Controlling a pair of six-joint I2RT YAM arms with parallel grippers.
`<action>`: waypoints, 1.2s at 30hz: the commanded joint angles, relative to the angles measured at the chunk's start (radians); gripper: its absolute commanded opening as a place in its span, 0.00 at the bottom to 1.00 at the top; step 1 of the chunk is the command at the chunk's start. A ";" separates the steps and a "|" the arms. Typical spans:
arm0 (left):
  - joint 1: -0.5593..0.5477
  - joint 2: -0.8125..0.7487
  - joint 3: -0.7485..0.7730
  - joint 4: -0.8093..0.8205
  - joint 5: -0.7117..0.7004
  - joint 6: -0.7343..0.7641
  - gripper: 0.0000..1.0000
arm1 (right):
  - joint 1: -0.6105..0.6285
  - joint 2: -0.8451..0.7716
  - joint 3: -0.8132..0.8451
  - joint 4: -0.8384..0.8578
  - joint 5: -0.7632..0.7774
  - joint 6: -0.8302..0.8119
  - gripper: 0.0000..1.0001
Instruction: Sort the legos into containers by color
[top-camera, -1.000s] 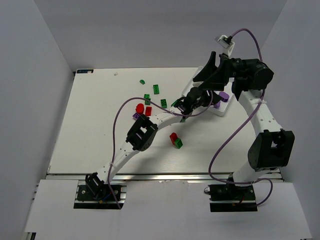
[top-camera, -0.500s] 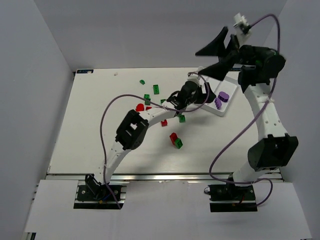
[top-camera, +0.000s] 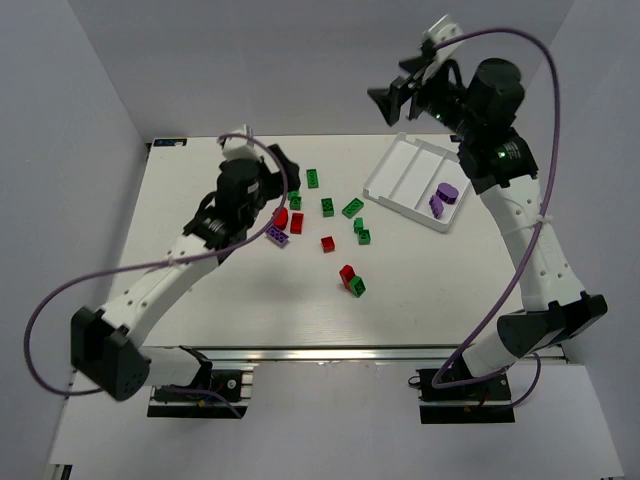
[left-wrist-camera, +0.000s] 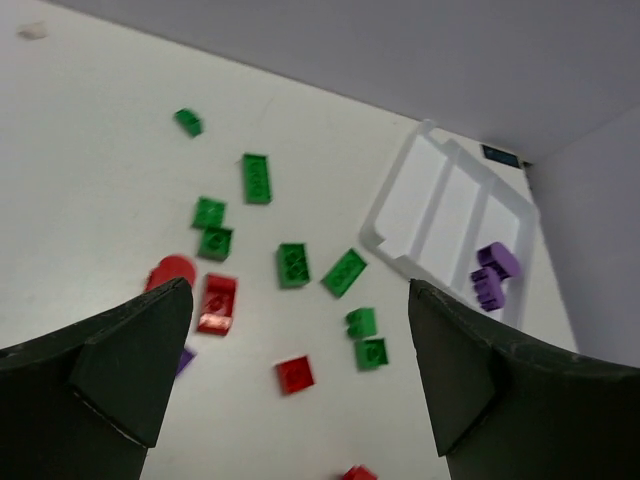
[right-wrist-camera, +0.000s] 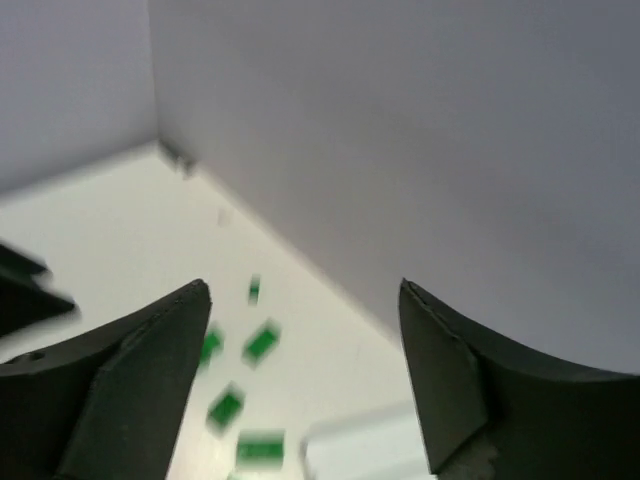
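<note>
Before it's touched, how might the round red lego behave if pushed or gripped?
The round red lego looks like hard plastic: probably stiff and light. Lying flat, it should slide, not roll; its curved side might slip between the fingers.

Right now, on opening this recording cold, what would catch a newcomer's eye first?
Loose green and red legos lie scattered across the middle of the table. The white tray sits at the far right, holding only purple bricks in its right-hand compartment. The left gripper and right gripper are both lifted off the table, open and empty.
</note>
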 joint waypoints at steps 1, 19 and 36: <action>-0.018 -0.175 -0.131 -0.157 -0.185 -0.031 0.98 | 0.004 0.004 -0.068 -0.418 0.032 -0.123 0.78; -0.013 -0.428 -0.330 -0.350 -0.181 -0.247 0.98 | 0.182 -0.033 -0.782 -0.529 0.125 -0.053 0.83; -0.013 -0.456 -0.401 -0.331 -0.170 -0.284 0.98 | 0.314 0.066 -0.909 -0.290 0.185 0.008 0.87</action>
